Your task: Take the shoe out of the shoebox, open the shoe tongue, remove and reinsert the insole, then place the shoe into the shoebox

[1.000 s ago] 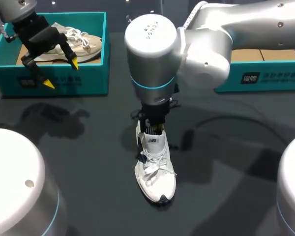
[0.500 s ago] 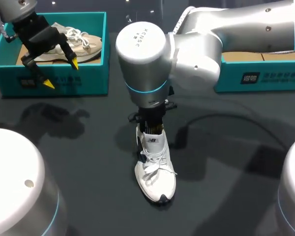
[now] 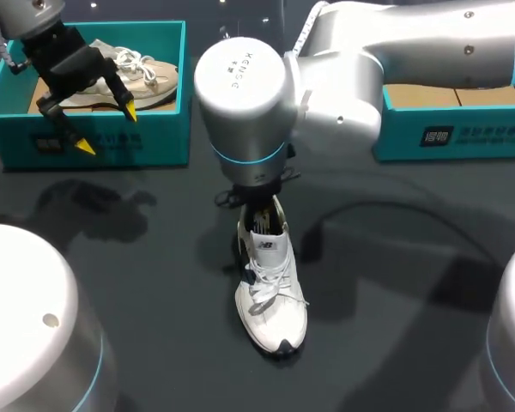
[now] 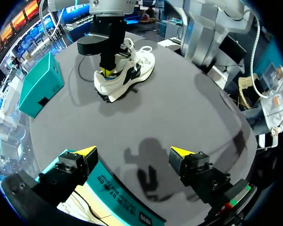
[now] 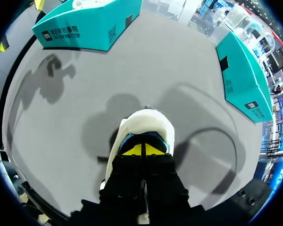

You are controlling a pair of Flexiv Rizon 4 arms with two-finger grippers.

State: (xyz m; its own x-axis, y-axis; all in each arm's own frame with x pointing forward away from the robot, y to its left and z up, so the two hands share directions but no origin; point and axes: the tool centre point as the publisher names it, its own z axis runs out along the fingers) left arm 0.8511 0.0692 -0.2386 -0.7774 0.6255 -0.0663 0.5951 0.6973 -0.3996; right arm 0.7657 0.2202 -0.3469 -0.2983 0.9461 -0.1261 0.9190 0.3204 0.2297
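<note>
Right gripper (image 5: 142,149) has shifted a bit — tips together inside the shoe (image 3: 271,296). Left gripper (image 3: 108,130) stays spread wide over the box (image 3: 112,142).

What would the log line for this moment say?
right tool: shut, tips inside white shoe | left tool: open, above shoebox

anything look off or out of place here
Nothing stands out. The white shoe stands upright on the table with the right gripper tips in its opening. The beige shoe lies in the left shoebox, below the open left gripper.
</note>
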